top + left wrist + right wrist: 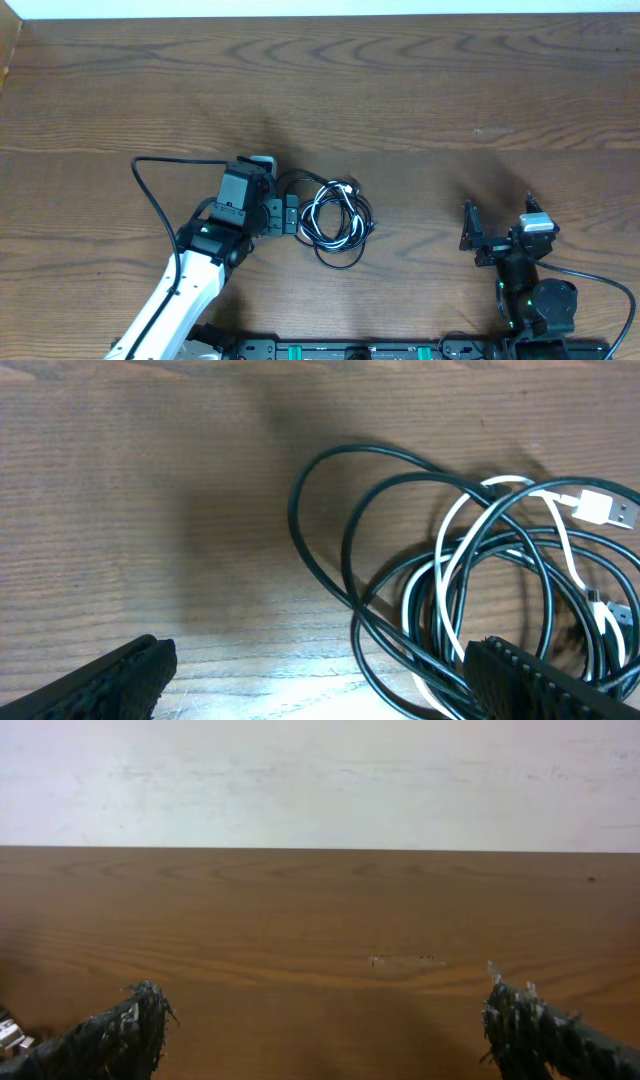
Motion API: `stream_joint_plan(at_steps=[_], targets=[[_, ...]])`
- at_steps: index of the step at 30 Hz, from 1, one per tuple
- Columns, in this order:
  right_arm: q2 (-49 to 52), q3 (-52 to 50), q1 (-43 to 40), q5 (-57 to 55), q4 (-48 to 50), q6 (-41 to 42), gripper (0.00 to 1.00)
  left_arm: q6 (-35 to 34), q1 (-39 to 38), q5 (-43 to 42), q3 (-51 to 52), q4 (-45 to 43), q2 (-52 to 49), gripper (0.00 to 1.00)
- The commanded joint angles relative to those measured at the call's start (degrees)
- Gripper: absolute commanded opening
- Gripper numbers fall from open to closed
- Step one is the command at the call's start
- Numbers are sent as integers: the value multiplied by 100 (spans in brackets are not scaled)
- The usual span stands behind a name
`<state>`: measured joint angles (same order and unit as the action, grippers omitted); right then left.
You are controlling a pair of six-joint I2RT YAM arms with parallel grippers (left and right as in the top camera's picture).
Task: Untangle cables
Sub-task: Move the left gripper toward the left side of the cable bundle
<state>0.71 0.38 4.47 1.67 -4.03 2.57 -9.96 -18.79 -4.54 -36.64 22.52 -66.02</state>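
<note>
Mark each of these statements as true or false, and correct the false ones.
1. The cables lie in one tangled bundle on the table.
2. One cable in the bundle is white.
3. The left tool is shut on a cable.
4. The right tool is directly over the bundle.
1. True. The cables lie looped together on the table.
2. True. The white cable runs among the black ones.
3. False. The left tool is open and grips nothing; the bundle lies next to it.
4. False. The right tool is open over bare wood, well apart from the bundle.
</note>
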Motion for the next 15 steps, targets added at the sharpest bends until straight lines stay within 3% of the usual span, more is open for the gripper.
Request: stream_joint_plan(at_steps=[1, 15], targets=[[-37, -7, 46, -2, -24, 15, 99, 136, -101, 155, -120, 44, -26, 97], [-37, -7, 46, -2, -24, 13, 99, 286, -918, 157, -120, -81, -352, 97]])
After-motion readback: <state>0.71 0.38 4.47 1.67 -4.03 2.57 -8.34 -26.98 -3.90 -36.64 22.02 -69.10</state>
